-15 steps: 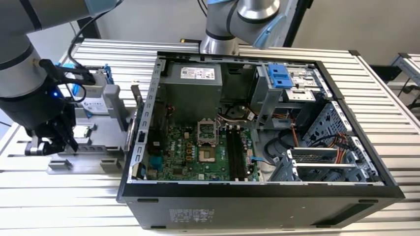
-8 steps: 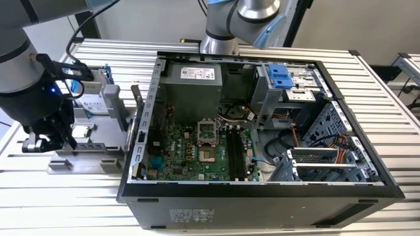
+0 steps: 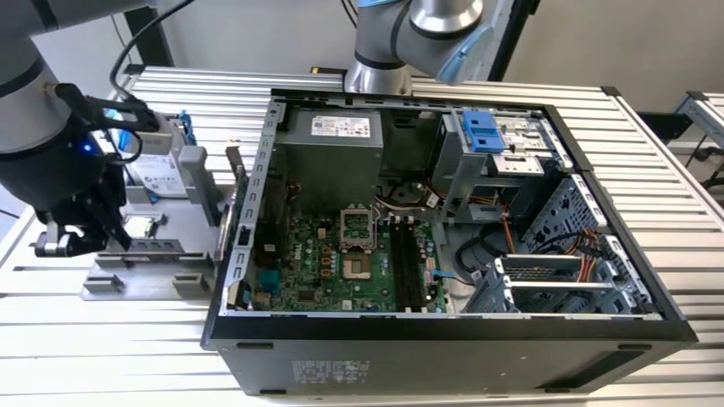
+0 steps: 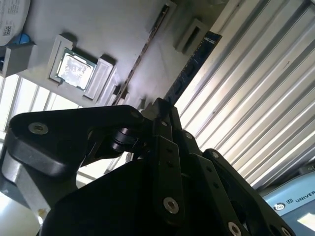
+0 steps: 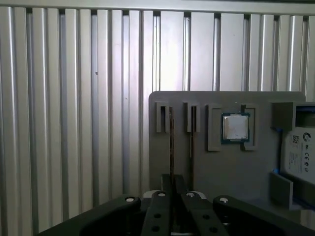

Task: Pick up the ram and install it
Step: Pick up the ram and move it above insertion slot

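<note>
Ram [image 4: 193, 66] held in the claw above the grey holder [image 5: 231, 172], just beside the holder's border with the slatted table [image 5: 74, 123]. Already lifted out of the outer slot. Claw [image 5: 173, 181] low over the stick, jaws almost together with the board's top edge running in between. Judged to be clamped on it, though actual pad contact hidden behind the linkage. For a clean pickup: hold square to the board's flat faces, grip evenly so neither side leads, and lift straight up clear of the holder with no twist. Mind the second stick [image 5: 191, 147], parallel in the neighbouring slot and just beside. Probably light and stiff but thin, so easy to cock sideways if pushed off-axis. Exterior view good for the wider layout: arm [image 3: 51, 144] over the holder at that view's left, open computer case [image 3: 453, 348] toward that view's right, green motherboard [image 3: 317, 254] inside with long black memory sockets [image 3: 405, 254]. First wrist view better for the holder's top face: both slots end-on, processor chip [image 5: 235, 128] in its square recess, hard drive [image 5: 298, 147] further along. Second wrist view best for the board's dark blue face, running away from the claw's tips.
</note>
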Robot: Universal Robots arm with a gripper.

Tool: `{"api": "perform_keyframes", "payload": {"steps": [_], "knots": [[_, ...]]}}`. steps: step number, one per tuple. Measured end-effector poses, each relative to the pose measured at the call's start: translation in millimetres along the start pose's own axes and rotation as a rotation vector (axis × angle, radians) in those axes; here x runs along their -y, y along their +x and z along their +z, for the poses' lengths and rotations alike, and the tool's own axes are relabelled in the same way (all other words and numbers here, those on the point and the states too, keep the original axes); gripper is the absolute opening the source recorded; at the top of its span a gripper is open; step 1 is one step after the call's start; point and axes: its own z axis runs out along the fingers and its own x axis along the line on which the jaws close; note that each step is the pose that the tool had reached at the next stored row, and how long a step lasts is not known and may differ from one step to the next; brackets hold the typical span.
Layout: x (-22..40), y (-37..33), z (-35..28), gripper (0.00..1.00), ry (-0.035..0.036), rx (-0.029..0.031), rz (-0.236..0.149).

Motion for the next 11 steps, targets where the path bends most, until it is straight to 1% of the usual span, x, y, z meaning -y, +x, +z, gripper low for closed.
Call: {"api": "perform_keyframes", "payload": {"steps": [1,3,11], "knots": [[-0.1,-0.1,-1.5,0.0,0.0,0.0012,0.0],[0.0,-0.4,-6.6,0.0,0.0001,0.0014,0.0],[-0.1,-1.3,-25.4,0.0,-0.0003,0.0011,-0.007]]}}
